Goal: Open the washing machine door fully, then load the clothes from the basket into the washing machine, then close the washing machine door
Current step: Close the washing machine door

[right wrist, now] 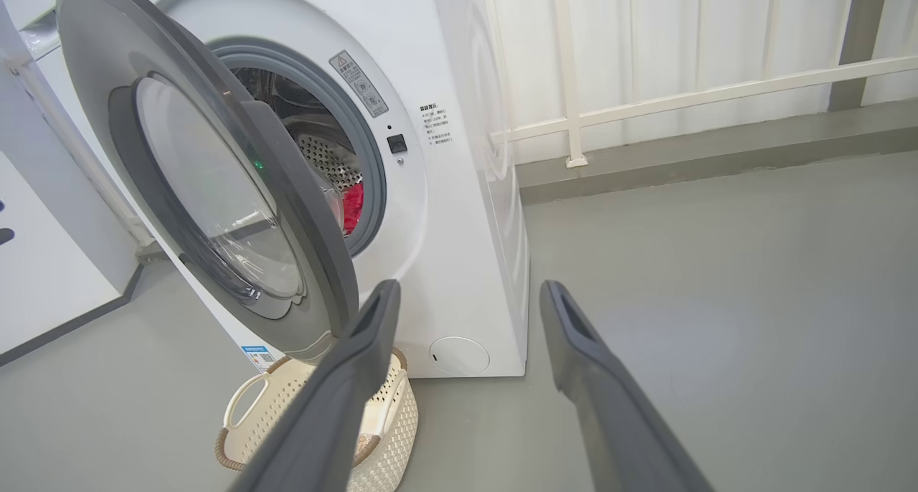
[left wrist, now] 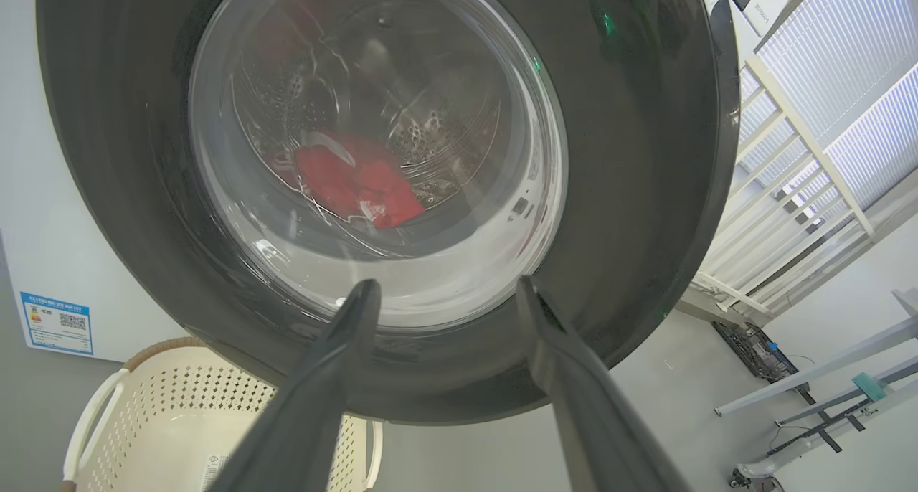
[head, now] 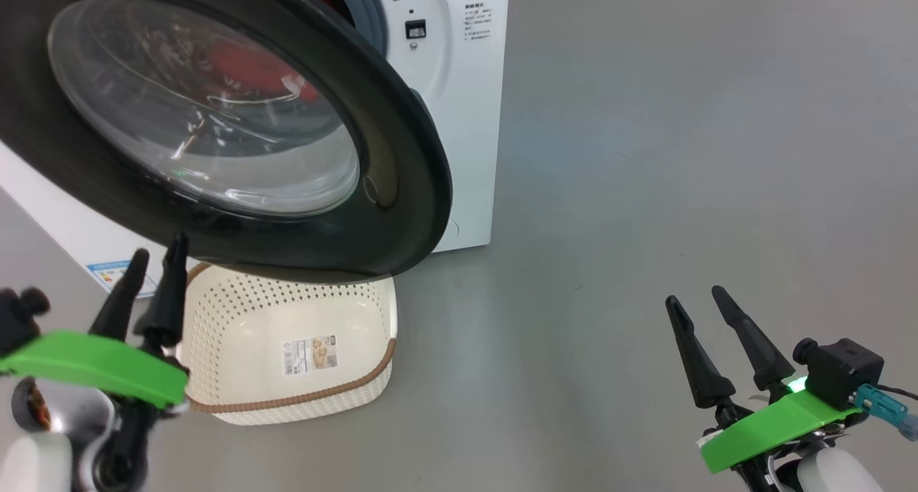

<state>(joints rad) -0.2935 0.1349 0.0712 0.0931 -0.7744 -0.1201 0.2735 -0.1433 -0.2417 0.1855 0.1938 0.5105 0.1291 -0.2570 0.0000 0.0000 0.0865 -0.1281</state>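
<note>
At eight o'clock in the head view my left fingers (head: 168, 291) stand apart with nothing between them. Their tips are close under the lower rim of the washing machine door (head: 409, 162), and I cannot tell whether they touch it. The door is a wide glossy black ring around a bulging clear glass bowl. It hangs swung partway out from ten to twelve o'clock, across my line to the drum (left wrist: 423, 130). Through the glass I see the clothes (left wrist: 351, 180), bright red fabric lying in that perforated steel drum. At seven o'clock the basket (head: 229, 313), cream perforated plastic with a brown woven-look rim, sits on the floor (head: 645, 155). Its far edge is under the door, and a paper label (head: 310, 356) lies on its bottom. The boxy white washing machine (head: 466, 119) stands behind at twelve o'clock. Smooth grey floor runs to my right fingers (head: 692, 352) at four o'clock, also apart, holding nothing.
</note>
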